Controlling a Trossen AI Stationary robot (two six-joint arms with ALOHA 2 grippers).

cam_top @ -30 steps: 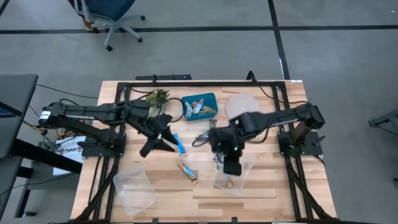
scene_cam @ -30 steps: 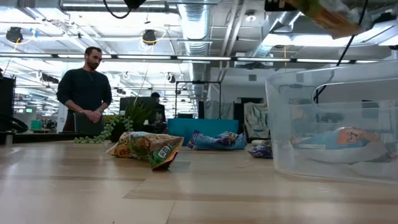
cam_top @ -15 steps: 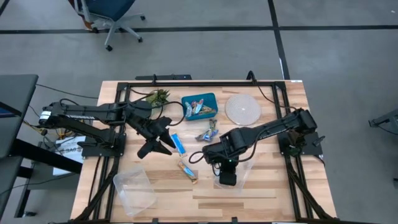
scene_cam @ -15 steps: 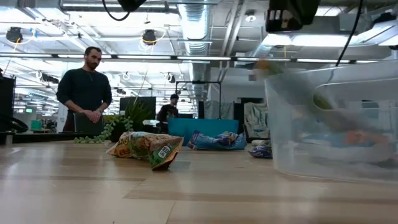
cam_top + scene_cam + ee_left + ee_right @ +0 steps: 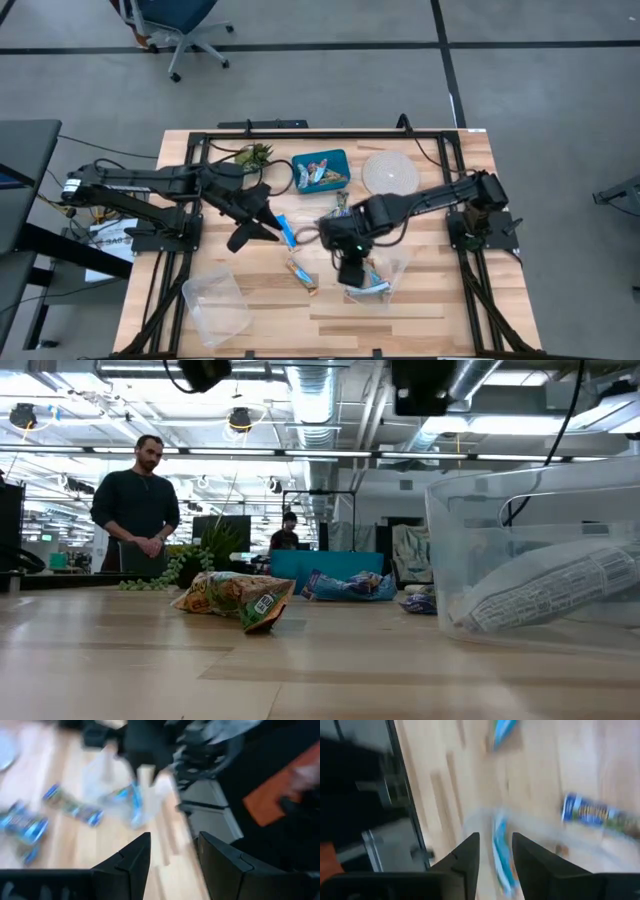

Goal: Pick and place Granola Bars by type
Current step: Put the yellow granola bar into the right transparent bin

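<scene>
No print can be read anywhere. The bar in the clear bin carries rows of fine print, too small to make out. The orange-green bar has white label patches, also illegible.

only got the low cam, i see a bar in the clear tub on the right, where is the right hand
Observer: The right hand is over that tub's left edge, fingers apart, holding nothing.
Operator: and the left hand
Observer: The left hand is open, beside a blue bar lying on the table.
Operator: any other tub
Observer: Yes, a second clear tub sits near the front left corner.
</scene>
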